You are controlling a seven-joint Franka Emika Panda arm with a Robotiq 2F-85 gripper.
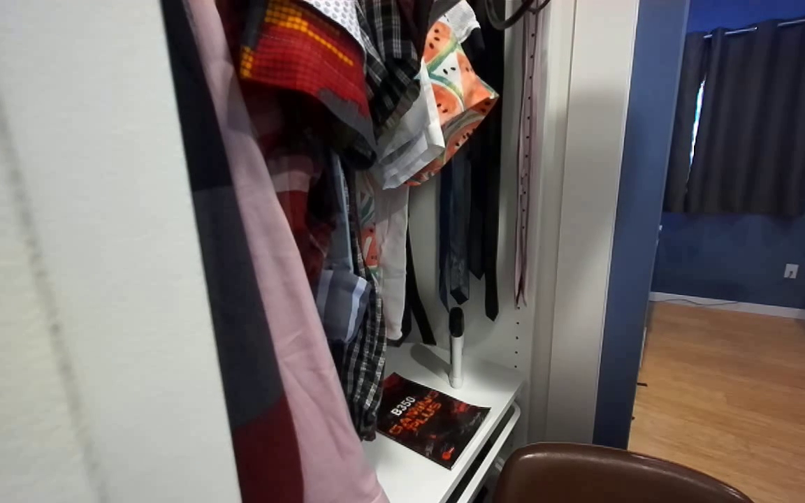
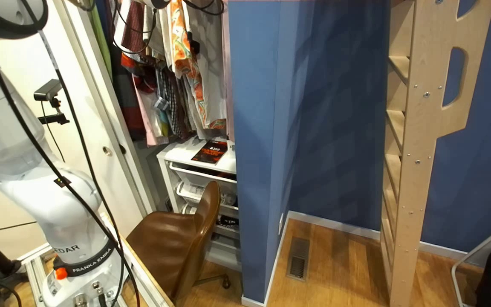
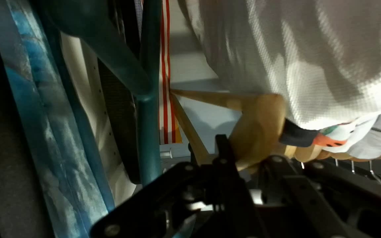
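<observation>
My black gripper [image 3: 243,155] shows at the bottom of the wrist view, dark and blurred. Its fingers are partly drawn together, with a gap between them. A wooden hanger [image 3: 260,122] lies at the fingertips, partly behind the left finger. I cannot tell whether the fingers press on it. A white textured garment [image 3: 296,62] is just beside it. Thinner wooden hanger bars [image 3: 190,132] show left of the fingers. A teal hanger [image 3: 149,138] stands further left. The gripper cannot be made out clearly in either exterior view.
A watermelon-print shirt [image 1: 448,91] hangs among other clothes, also in an exterior view [image 2: 181,47]. Below, a black box or booklet [image 1: 430,423] and a white upright tube [image 1: 456,356] are on the white shelf [image 1: 409,478]. A brown chair [image 2: 164,234] stands before the closet, near the arm base [image 2: 79,273].
</observation>
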